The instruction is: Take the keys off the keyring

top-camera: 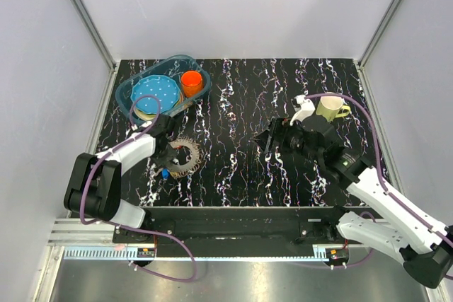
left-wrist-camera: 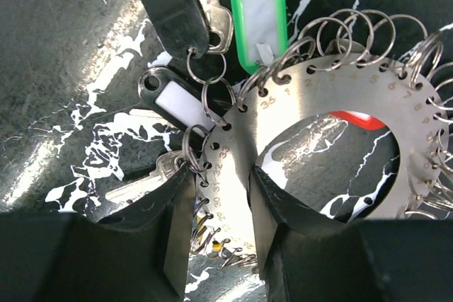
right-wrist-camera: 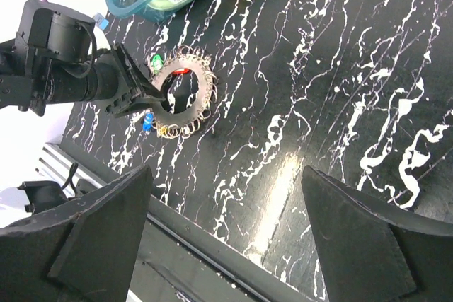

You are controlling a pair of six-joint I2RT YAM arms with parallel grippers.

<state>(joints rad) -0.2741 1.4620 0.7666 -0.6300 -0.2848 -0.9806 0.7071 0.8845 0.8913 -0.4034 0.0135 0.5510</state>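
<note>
the keyring (left-wrist-camera: 297, 97), a flat numbered metal disc edged with small split rings, is seen lying on the dark marbled table (top-camera: 233, 175) at the near left, just in front of the teal basket (top-camera: 127, 93). the left gripper (left-wrist-camera: 223, 189) is set astride the disc's band, one finger outside the rim and one inside the centre hole. both pads appear to be pressed onto the metal, so the band is judged to be pinched. the keys (left-wrist-camera: 218, 25) and their green tag (left-wrist-camera: 258, 12) are fanned outward from the rim just beyond those fingers, long axes pointing away from the disc. the right gripper (right-wrist-camera: 226, 169) is held spread wide and empty, well apart from the bunch, which lies off to its left across the table. the left arm is plainly the nearer and the disc is steadied by it. any key would have to be reached by the right arm travelling leftward toward the rim beside the clamped spot.
</note>
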